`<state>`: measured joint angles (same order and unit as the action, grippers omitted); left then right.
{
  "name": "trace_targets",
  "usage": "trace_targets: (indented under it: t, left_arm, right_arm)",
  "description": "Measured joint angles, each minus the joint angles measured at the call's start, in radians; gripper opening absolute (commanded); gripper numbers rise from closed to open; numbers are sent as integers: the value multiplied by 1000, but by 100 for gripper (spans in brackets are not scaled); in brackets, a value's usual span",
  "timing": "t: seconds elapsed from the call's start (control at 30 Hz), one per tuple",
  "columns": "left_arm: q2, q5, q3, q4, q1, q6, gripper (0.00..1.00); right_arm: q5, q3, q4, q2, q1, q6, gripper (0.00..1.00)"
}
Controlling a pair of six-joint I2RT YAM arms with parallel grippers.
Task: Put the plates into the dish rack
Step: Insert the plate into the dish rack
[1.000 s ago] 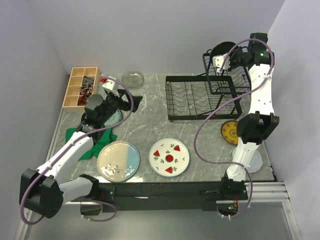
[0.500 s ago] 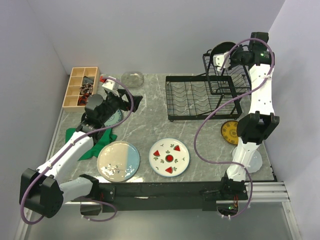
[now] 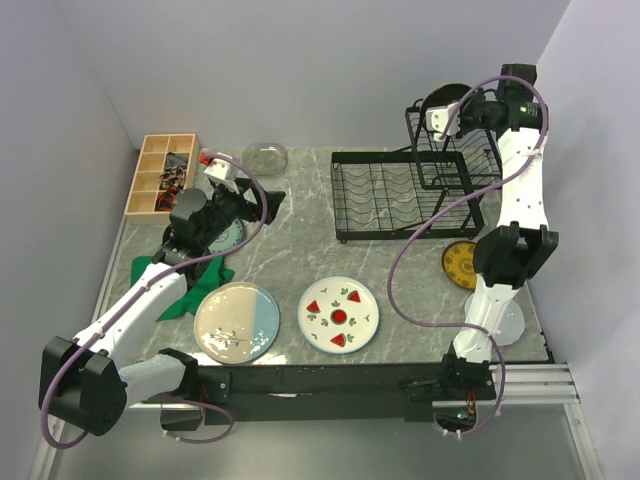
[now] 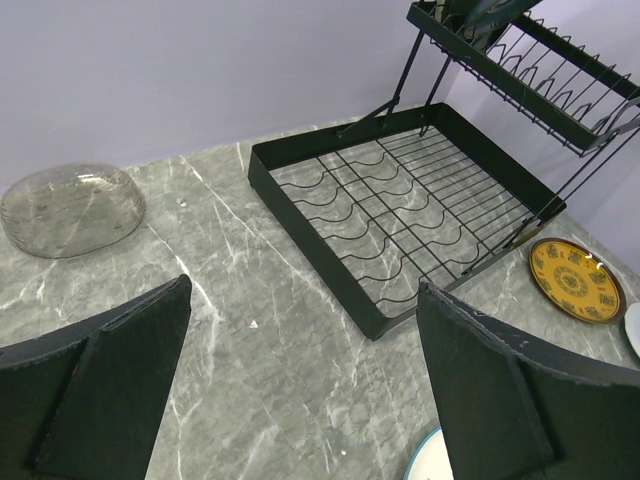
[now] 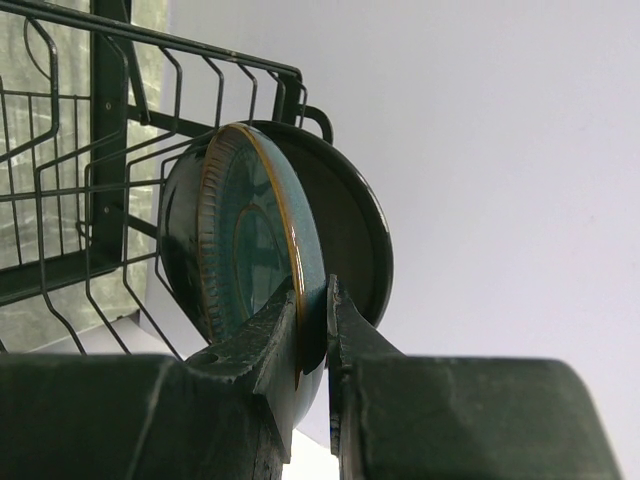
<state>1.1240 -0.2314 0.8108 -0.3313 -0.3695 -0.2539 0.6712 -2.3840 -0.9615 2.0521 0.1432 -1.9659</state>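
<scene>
My right gripper [image 5: 312,300] is shut on the rim of a slate-blue plate [image 5: 250,235] and holds it upright in the raised upper basket [image 3: 450,150] of the black wire dish rack [image 3: 400,195]. A black plate [image 5: 360,225] stands right behind it. My left gripper [image 4: 303,287] hangs open over bare table at the left, with nothing between its fingers [image 4: 120,370]. On the table lie a cream-and-blue plate [image 3: 237,321], a watermelon plate [image 3: 339,314], a yellow patterned plate [image 3: 461,264] and a clear glass plate [image 3: 265,157]. Another plate [image 3: 228,235] is mostly hidden under the left arm.
A wooden compartment box [image 3: 163,175] stands at the back left. A green cloth [image 3: 180,280] lies under the left arm. The rack's slotted lower tray [image 4: 400,210] holds nothing. Walls close in the table at the back and on both sides.
</scene>
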Motion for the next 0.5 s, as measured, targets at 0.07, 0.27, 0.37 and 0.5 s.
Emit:
trace_targets:
  t: [0.07,0.27,0.37,0.5]
  left_arm:
    - [0,0,0,0,0,-1,99]
    - [0,0,0,0,0,-4,99]
    - [0,0,0,0,0,-4,99]
    - [0,0,0,0,0,-4,99]
  right_arm:
    - [0,0,-3,3,-2,-4,0]
    - [-2,3,-3,8,-6,-12,0]
    - [-5,3,-3,9,-6,-14,0]
    - [-17,3,-3,15,-6,-16,0]
